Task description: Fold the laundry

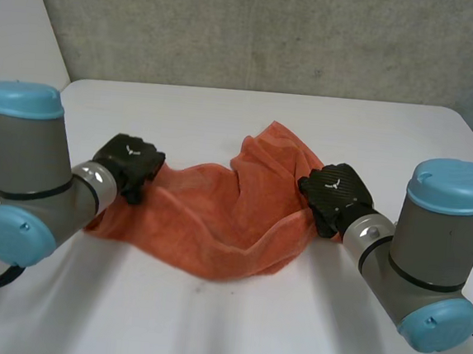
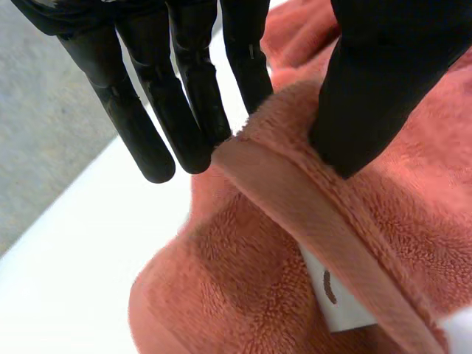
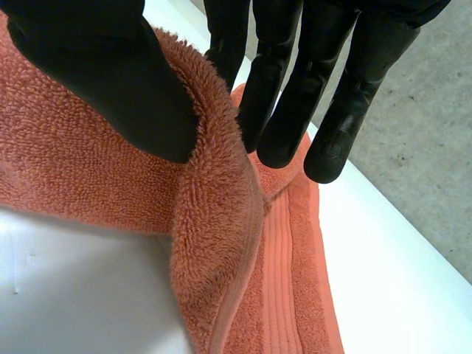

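Your left hand has the left edge of the orange towel pinched. The hem is caught between the thumb and straight fingers, just beside the white care label. The towel lies bunched in the middle of the table, sagging between both hands. Your right hand clamps the right edge the same way, thumb against fingers. Both pinches look shallow, so a quick lift or pull apart could let the thick hem slip out. Only the towel's own crumpled far-right fold stands in your way, and it may carry a twist into the fold.
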`<action>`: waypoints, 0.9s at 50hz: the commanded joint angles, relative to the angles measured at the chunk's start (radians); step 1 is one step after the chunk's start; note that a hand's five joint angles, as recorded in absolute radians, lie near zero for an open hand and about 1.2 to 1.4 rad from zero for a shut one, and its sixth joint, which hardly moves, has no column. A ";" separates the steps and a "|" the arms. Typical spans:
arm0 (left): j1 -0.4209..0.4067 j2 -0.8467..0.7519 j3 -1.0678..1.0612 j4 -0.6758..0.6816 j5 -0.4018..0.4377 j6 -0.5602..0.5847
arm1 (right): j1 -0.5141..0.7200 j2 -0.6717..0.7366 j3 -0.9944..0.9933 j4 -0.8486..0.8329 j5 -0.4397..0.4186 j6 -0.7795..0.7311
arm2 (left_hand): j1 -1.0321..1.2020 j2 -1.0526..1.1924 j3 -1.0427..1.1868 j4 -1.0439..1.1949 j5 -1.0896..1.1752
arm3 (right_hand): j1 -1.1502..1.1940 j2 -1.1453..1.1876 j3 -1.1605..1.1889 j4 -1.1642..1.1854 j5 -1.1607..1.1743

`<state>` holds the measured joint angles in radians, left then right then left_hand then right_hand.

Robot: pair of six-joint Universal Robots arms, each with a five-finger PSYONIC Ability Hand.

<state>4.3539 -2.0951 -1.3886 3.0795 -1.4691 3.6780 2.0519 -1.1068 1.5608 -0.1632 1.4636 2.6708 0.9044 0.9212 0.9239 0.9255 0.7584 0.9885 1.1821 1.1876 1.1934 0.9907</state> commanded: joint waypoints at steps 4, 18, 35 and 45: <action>0.004 -0.031 -0.030 0.002 0.001 0.004 | 0.011 0.002 0.010 0.001 0.000 0.000 | -0.033 -0.050 -0.053 -0.054 -0.062 | 0.408 0.214 0.209 0.203 0.231; 0.003 -0.022 -0.032 0.025 -0.007 -0.001 | 0.011 0.005 0.010 0.001 0.001 -0.003 | 0.489 0.472 0.470 0.468 0.461 | 0.408 0.214 0.209 0.203 0.231; 0.016 0.073 0.275 0.430 -0.056 -0.081 | -0.002 0.027 -0.508 -0.148 0.106 0.055 | 0.492 0.475 0.472 0.471 0.463 | 0.408 0.214 0.209 0.203 0.231; 0.046 0.251 0.059 0.717 -0.109 -0.277 | -0.010 -0.220 -0.309 -0.348 0.080 0.298 | 0.492 0.475 0.472 0.471 0.463 | 0.408 0.214 0.209 0.203 0.231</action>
<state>4.3842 -1.9209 -1.1539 3.7016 -1.5706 3.4824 2.0424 -1.2015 1.0810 -0.4701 1.5729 2.8851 1.1460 1.1978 1.1909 1.1921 0.9694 0.9885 1.1821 1.1877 1.1937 0.9929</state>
